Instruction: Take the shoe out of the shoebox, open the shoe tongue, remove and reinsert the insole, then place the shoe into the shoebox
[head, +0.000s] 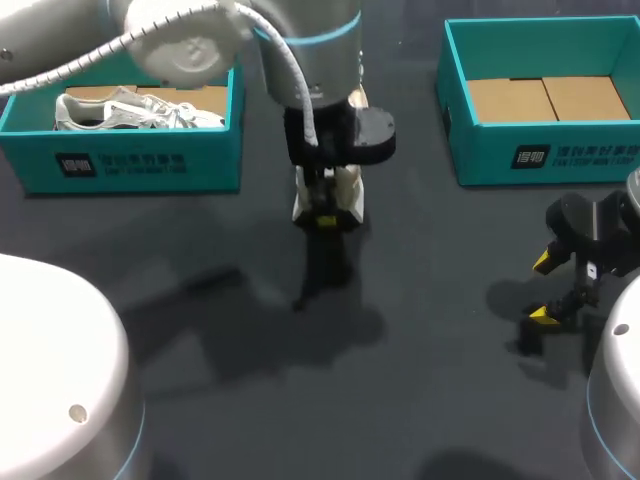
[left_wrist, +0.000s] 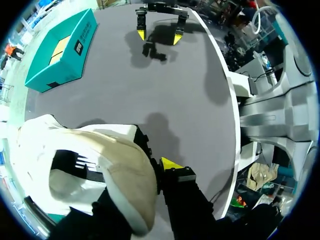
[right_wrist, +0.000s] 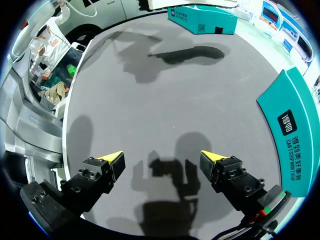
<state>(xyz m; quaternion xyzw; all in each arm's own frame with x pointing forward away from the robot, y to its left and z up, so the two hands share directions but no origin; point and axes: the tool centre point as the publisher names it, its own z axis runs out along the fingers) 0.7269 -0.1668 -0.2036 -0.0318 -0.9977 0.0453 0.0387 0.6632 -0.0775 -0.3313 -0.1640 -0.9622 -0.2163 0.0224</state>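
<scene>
A white shoe (head: 326, 192) hangs above the middle of the dark table, and my left gripper (head: 325, 218) is shut on it. From the left wrist the shoe (left_wrist: 100, 170) fills the space at the fingers; one yellow fingertip (left_wrist: 170, 163) shows against its side and the other is hidden behind it. A teal shoebox (head: 130, 160) at the back left holds another white shoe (head: 135, 110). My right gripper (head: 545, 290) stands open low over the table at the right with nothing between its fingers (right_wrist: 162, 160). It also shows far ahead in the left wrist view (left_wrist: 157, 32).
A second teal shoebox (head: 545, 150) at the back right has only a brown cardboard floor inside. It sits beside my right gripper (right_wrist: 295, 135). The bare dark table (head: 420, 380) spreads between the two arms.
</scene>
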